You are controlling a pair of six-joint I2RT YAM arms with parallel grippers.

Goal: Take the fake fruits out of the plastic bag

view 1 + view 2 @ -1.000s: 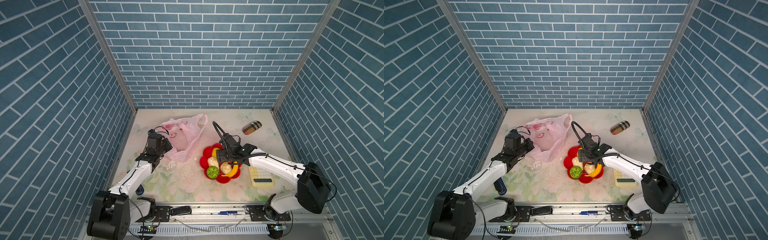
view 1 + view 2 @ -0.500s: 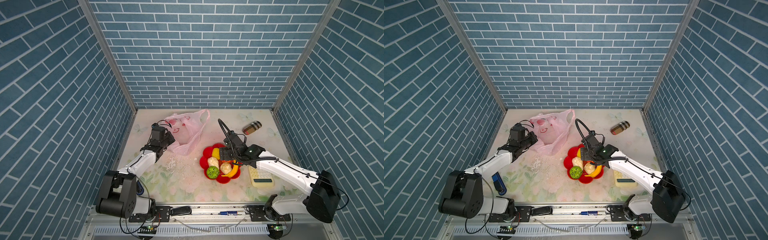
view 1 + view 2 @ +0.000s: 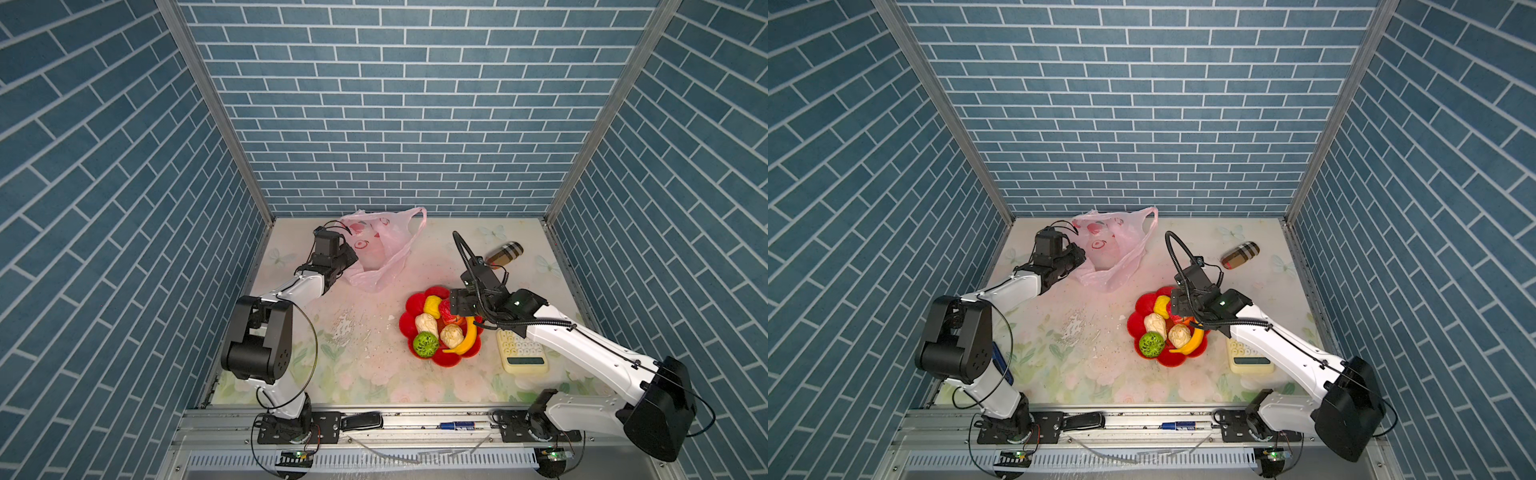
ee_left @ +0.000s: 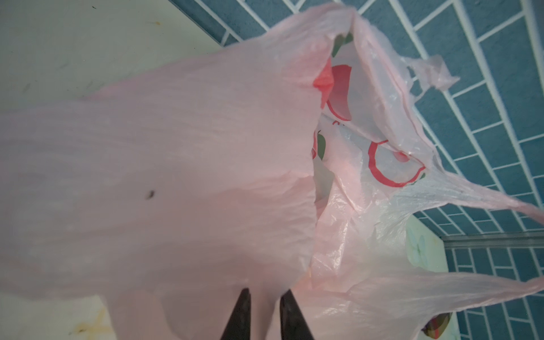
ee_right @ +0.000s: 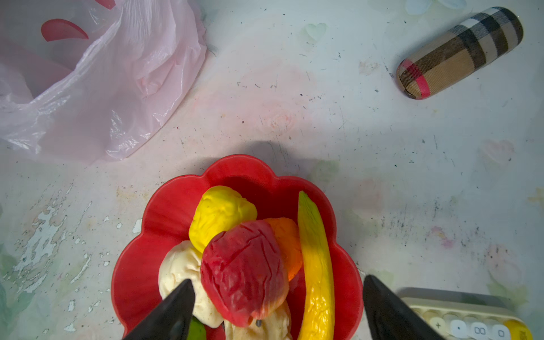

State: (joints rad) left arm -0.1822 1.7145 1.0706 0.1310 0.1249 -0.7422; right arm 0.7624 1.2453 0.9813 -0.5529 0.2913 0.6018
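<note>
Plastic bag (image 3: pixel 384 249) shifted rearward; left gripper (image 4: pixel 265 297) barely parted; right gripper (image 5: pixel 278 281) spread above fruits (image 3: pixel 426 324) in dish (image 3: pixel 415 304)

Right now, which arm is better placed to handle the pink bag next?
Left: the left gripper sits at the plastic bag, film between its fingers. The right gripper hangs open over the red dish.

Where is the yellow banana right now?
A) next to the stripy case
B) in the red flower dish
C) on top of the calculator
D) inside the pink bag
B: the banana lies in the red dish, well apart from the pink bag.
</note>
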